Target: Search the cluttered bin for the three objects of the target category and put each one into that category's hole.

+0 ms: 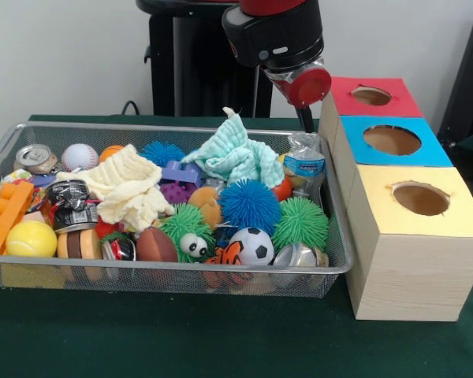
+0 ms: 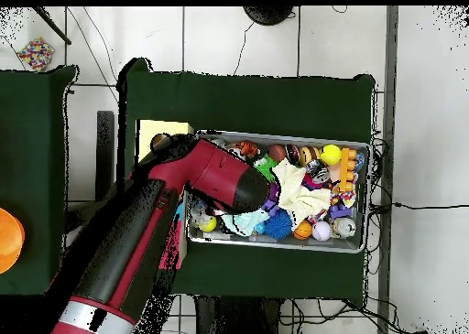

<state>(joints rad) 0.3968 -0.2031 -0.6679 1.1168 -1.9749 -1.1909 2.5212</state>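
A wire-mesh bin (image 1: 343, 260) holds a heap of toys: a blue spiky ball (image 1: 248, 205), a green spiky ball (image 1: 301, 223), a soccer ball (image 1: 255, 246), a baseball (image 1: 80, 156), a yellow ball (image 1: 30, 238), a soda can (image 1: 36, 157), a crushed water bottle (image 1: 303, 161), and cream (image 1: 130, 185) and mint (image 1: 235, 156) cloths. To the bin's right stand three wooden boxes with holes: red (image 1: 370, 96), blue (image 1: 392, 140), yellow (image 1: 420, 198). My gripper (image 1: 305, 120) hangs behind the bin's far right corner, next to the red box; it is closed.
An orange block (image 1: 6, 214), a purple block (image 1: 181, 173), a brown football (image 1: 155, 246) and a green furry toy with eyes (image 1: 188, 228) also fill the bin. In the overhead view the arm (image 2: 211, 170) covers most of the boxes; the yellow box (image 2: 158, 129) and parts of the red and blue boxes show.
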